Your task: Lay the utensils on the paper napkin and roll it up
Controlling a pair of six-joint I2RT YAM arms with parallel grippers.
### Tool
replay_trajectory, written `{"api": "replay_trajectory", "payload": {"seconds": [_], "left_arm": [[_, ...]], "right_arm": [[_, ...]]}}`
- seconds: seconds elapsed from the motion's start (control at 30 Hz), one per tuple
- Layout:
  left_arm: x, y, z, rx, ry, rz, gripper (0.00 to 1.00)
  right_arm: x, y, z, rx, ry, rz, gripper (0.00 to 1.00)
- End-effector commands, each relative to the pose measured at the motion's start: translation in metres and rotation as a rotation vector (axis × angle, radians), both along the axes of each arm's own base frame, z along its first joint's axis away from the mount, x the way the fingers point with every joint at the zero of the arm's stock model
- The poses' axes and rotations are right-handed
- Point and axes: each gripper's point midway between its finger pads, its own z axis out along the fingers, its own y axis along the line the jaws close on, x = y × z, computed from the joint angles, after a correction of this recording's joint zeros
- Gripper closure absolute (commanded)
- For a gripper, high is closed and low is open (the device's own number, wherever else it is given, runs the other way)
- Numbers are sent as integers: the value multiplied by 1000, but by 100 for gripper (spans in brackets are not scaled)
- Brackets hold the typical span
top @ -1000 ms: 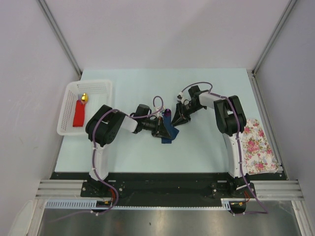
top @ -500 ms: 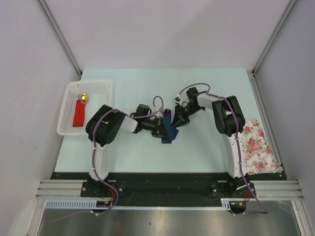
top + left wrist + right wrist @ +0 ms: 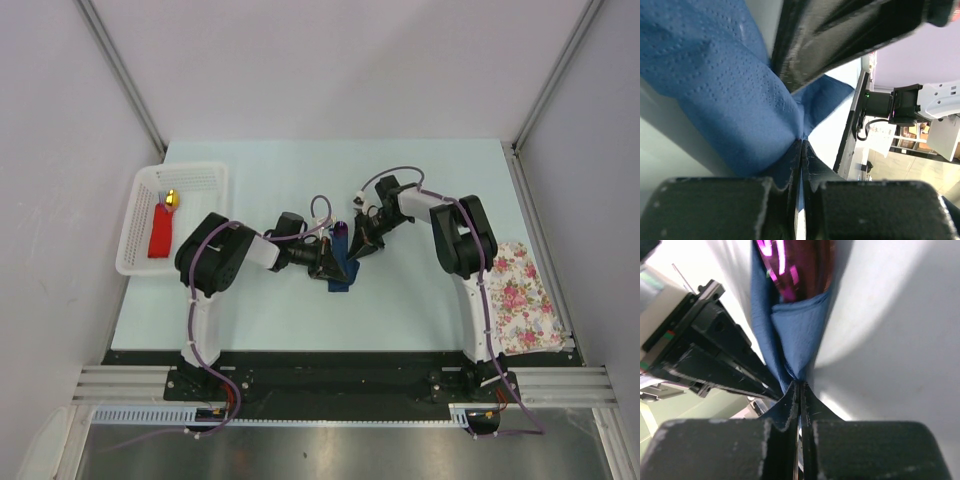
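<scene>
A thin dark-blue paper napkin (image 3: 343, 270) lies near the middle of the pale desk (image 3: 300, 170), between the two arms. It is not flat. It is folded up into a long, loose bundle. The shiny purple utensils (image 3: 800, 265) are inside it. From the right wrist you can see a shiny purple end poking out of the blue paper.

The left hand (image 3: 801, 142) is pinched almost shut on a fold of the napkin.

The right hand (image 3: 799, 382) is the one that has just changed. A second ago its fingers were a little apart. Now they are pressed tight together, and a corner of the blue paper is caught between them. The right arm has also slid a bit closer to the bundle.

So now both hands hold the napkin, one on each side. I think this means the utensils are already in place and the rolling is well under way. The bundle looks loose, so a hard pull could rip the paper or let a utensil slide out.

A white plastic basket (image 3: 135, 225) with a red flat thing (image 3: 160, 232) in it sits on the left. A flowery cloth (image 3: 520, 295) lies on the right. Nothing touches them.
</scene>
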Motion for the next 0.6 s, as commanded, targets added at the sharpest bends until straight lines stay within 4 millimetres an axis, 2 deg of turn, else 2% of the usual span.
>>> {"api": "replay_trajectory", "payload": {"seconds": [0.0,0.2,0.43,0.57], "left_arm": [[3,26,-56,173,41,102,95],[2,28,-59,180,55,107,98],[3,31,-59,190,60,113,100],[4,30,-56,189,54,114,100]], "right_arm": [[24,6,49,35,-151,-28,100],[25,-1,53,22,-162,-46,100],[26,-25,18,-92,-139,-91,100],[29,-25,5,-99,-125,-92,100]]}}
